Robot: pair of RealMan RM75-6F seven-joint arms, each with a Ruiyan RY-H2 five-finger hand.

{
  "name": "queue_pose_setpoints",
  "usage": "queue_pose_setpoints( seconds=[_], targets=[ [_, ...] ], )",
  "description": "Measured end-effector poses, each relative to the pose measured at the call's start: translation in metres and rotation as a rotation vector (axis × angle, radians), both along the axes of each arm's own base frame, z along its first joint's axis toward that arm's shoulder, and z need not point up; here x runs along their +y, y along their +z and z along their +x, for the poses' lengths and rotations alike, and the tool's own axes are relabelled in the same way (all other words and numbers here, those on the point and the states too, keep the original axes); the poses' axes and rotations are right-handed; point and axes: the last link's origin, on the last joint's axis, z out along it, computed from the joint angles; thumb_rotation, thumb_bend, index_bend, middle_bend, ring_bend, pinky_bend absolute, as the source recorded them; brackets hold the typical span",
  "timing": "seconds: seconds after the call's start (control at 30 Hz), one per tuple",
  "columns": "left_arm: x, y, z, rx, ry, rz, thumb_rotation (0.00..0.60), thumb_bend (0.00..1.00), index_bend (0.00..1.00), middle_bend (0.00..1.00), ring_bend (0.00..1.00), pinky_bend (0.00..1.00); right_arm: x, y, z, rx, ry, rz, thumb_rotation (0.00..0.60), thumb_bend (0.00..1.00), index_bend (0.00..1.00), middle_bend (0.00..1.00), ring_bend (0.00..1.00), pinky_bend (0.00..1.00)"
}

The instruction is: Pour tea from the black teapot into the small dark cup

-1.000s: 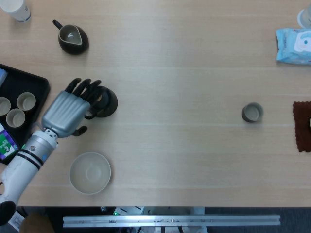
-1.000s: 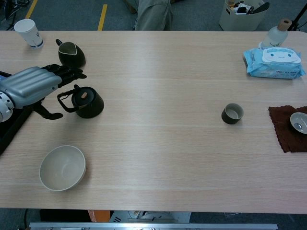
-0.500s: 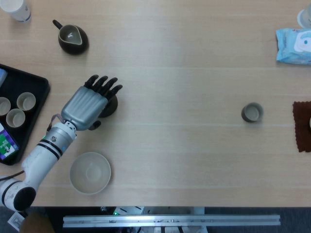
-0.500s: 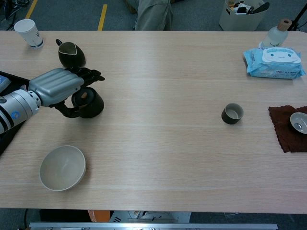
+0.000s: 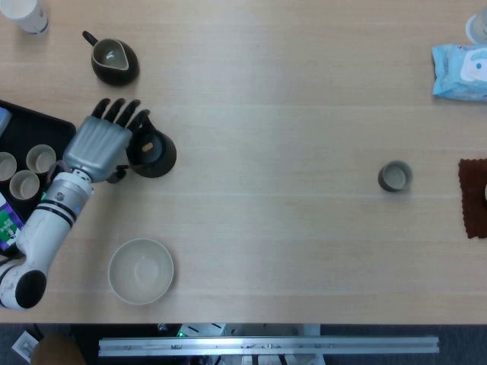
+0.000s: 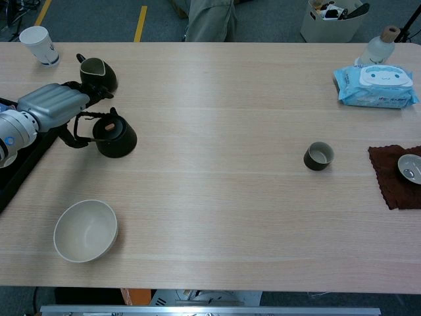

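The task is barely begun. The black teapot (image 5: 153, 152) stands upright on the bench (image 5: 289, 251) in the left part of the frame, lid on, nothing poured. The left hand (image 5: 97, 143) lies just beside it on its left, at the handle side; in the chest view the fingers (image 6: 92, 96) reach forward above the looped handle, and the thumb hangs lower by the loop. Whether the hand has closed on the handle or only touches it, I cannot tell from either view; the pot sits flat, so it does not look lifted.

The small dark cup (image 5: 395, 176) stands well apart, toward the right of the frame, upright and apparently empty. The right hand shows in neither view.

What seems left is nearly everything: get a firm hold on the handle, lift the pot, carry it across the bench to the cup, tip it and pour.
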Motion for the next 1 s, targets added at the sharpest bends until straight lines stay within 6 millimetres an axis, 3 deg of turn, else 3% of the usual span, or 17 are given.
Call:
queue_pose_setpoints(
  seconds=[0.23,0.33,0.6,1.0],
  targets=[
    [0.016,0.018,-0.017,0.027,0.065,0.072,0.600,0.21,0.00,0.00,0.00,0.08,0.001,0.000,0.001,-0.001,0.000,-0.003,0.600,0.06,0.34,0.33,0.26,0.28],
    [0.017,0.025,-0.020,0.028,0.081,0.087,0.600,0.21,0.06,0.00,0.00,0.08,0.002,0.000,0.001,-0.002,-0.001,-0.002,0.600,0.06,0.34,0.33,0.26,0.28],
    [0.007,0.039,-0.020,0.057,0.123,0.075,0.600,0.21,0.23,0.00,0.00,0.08,0.002,0.000,0.000,-0.005,-0.005,0.000,0.600,0.06,0.34,0.33,0.26,0.28],
    [-0.010,0.050,-0.023,0.115,0.165,0.083,0.600,0.21,0.25,0.00,0.00,0.08,0.003,-0.001,-0.003,-0.011,-0.010,0.008,0.600,0.06,0.34,0.33,0.26,0.28]
  ],
)
